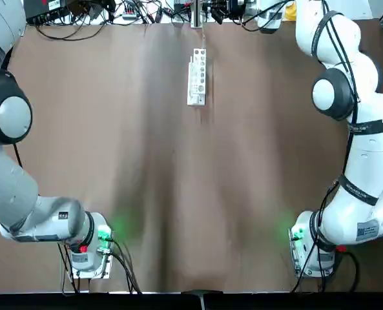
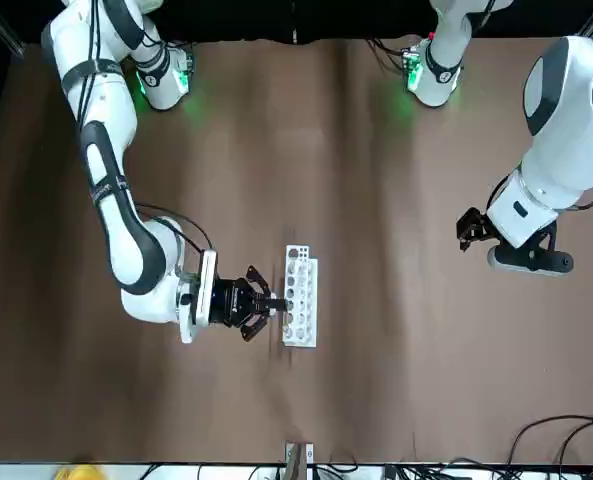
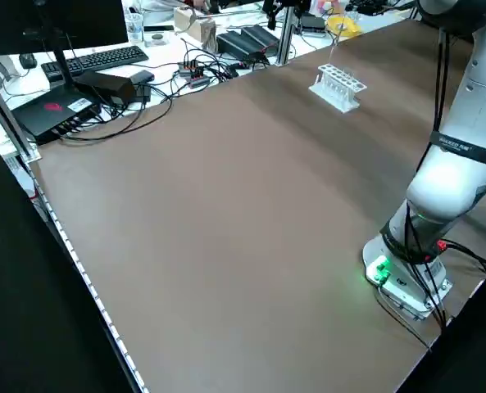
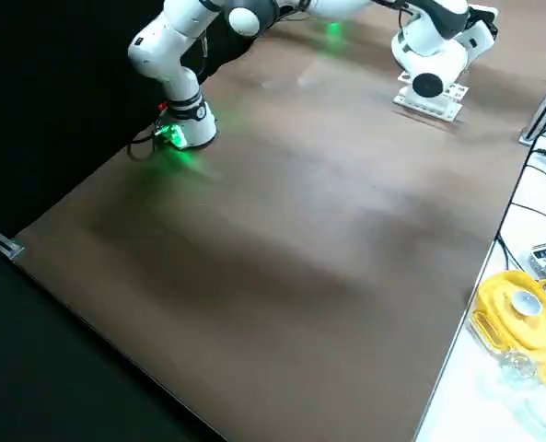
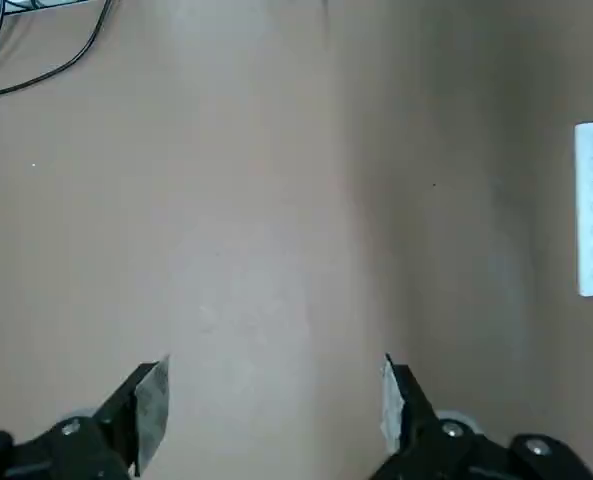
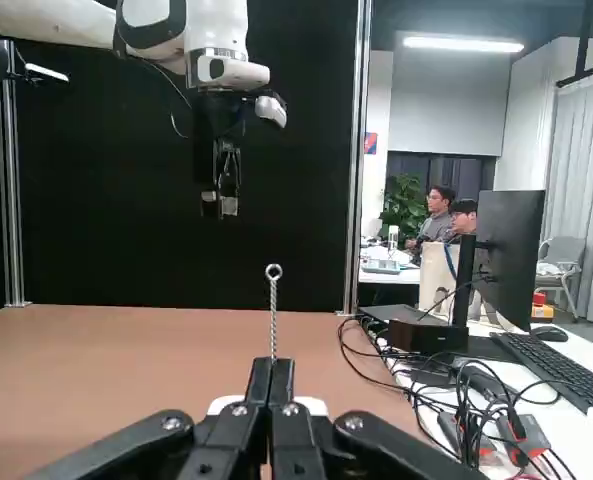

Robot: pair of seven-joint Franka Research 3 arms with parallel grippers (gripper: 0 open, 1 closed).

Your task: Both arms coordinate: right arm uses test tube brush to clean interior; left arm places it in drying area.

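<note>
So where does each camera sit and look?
Top: overhead, downward; left arm, right arm, small white holed rack.
Front: across brown table, facing robot; right gripper beside rack.
Left side: raised, diagonal; one arm's base.
Right side: raised, diagonal; one arm's base.
Left wrist: open left gripper above table.
Right wrist: gripper shut on pale wire brush.
Top, front share rack.

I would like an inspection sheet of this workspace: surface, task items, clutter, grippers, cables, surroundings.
Surface: brown table, bare over most of its area.
Task items: white rack near the far edge; test tube brush upright, its stem between the right gripper's fingers. No test tube seen.
Clutter: nothing seen on the table.
Grippers: right gripper beside the rack, shut on the brush; left gripper open, empty, raised away from the rack.
Cables: tangled black cables beyond the far edge.
Surroundings: keyboard, monitor, seated people.
</note>
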